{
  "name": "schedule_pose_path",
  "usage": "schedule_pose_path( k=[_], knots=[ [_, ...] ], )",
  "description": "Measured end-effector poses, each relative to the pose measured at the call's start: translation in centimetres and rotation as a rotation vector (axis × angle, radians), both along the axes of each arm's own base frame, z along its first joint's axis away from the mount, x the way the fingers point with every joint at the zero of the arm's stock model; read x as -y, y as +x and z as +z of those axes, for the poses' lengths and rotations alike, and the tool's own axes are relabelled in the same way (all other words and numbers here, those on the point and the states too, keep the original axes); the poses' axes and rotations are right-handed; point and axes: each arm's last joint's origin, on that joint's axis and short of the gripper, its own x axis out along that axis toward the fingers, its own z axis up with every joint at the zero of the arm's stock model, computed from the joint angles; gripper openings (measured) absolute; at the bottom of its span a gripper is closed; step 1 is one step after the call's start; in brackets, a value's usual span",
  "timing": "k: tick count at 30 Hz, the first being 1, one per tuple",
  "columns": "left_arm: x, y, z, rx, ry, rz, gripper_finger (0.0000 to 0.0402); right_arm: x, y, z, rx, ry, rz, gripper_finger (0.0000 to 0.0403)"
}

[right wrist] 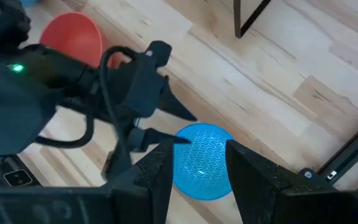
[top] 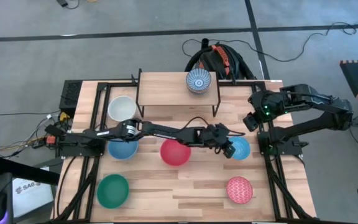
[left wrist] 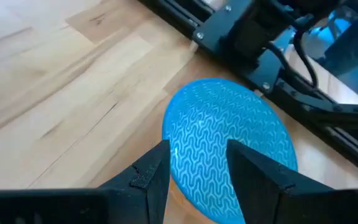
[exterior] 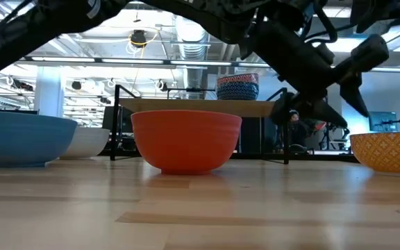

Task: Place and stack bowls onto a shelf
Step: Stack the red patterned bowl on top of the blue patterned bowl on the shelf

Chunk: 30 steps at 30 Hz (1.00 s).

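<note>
- Nearest the front edge of the table sit the green bowl [top: 112, 190] and pink patterned bowl [top: 239, 189].
- Mid-table: a light blue bowl [top: 123, 149], the red bowl [top: 175, 152], and a second light blue bowl [top: 240, 148].
- The left gripper [top: 229, 149] hovers over that second bowl's rim, fingers [left wrist: 151, 171] parted, grasping nothing.
- The right gripper [right wrist: 197, 158] hangs above the same bowl, fingers spread, empty.
- Farther back, the white bowl [top: 122, 108] sits beside the shelf [top: 160, 87], which carries the blue-and-white patterned bowl [top: 198, 81].

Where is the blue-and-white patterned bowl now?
In the high view, the blue-and-white patterned bowl stands on the shelf, toward its right end, alone there.
</note>
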Motion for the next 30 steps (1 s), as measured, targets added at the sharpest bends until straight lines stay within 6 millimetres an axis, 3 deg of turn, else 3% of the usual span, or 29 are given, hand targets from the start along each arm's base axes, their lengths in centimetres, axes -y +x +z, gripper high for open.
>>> schedule_pose_path(
  k=[22,26,30],
  knots=[
    [0.4,-0.1,-0.4,-0.040,-0.089,-0.025,0.0142,-0.1,-0.6,0.1,0.005,-0.009,0.031,0.0171],
    [1.9,-0.3,0.3,-0.062,-0.181,-0.149,0.0135,-0.1,-0.8,0.2,0.014,-0.008,0.031,0.0171],
    [5.8,-0.7,3.0,-0.057,-0.231,-0.298,0.0123,-0.1,-1.2,0.4,0.030,-0.009,0.031,0.0171]
  ],
)
